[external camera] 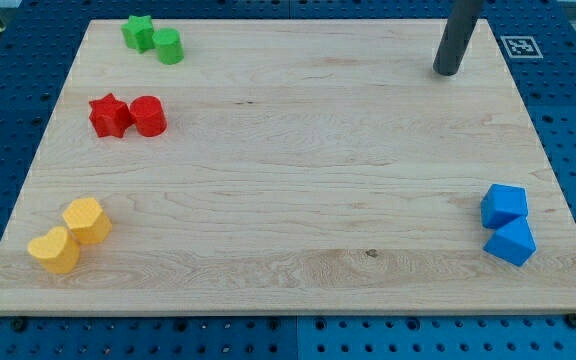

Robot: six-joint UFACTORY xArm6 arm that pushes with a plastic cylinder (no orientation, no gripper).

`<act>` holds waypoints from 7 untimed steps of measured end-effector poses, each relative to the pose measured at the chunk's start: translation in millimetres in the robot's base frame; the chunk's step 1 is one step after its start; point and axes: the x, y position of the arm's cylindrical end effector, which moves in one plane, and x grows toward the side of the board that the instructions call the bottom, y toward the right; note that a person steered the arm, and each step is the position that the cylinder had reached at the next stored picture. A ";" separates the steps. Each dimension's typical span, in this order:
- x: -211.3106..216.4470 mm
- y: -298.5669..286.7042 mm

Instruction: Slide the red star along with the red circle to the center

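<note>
Eight blocks: four same-coloured pairs on one wooden board (288,200), three pairs along the left side and one at lower right.
Task pair: red star (109,115) and red circle (149,116), touching side by side near the view's left edge, star on the outer side.
Other pairs: green star (139,33) and green cylinder (169,46) at the view's top left; two yellow blocks (69,236) at bottom left; blue cube (505,205) and a second blue block (511,243) at lower right.
My tip (447,72): at the view's top right, well apart from the red pair and from every other block.
Hold: none; a bare rod with no jaws, touching nothing.
Progress: judged not begun; the pair sits far from the centre.
Approach advised: travel round to the star's left side, passing between green and red without brushing either.
Push advised: drive rightward through the star so the circle rides ahead, keeping the line centred to stop the pair splitting.
</note>
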 end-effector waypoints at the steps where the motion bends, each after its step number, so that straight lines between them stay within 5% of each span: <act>1: 0.9 -6.3; 4: 152.4 -182.5; 7: 157.5 -191.1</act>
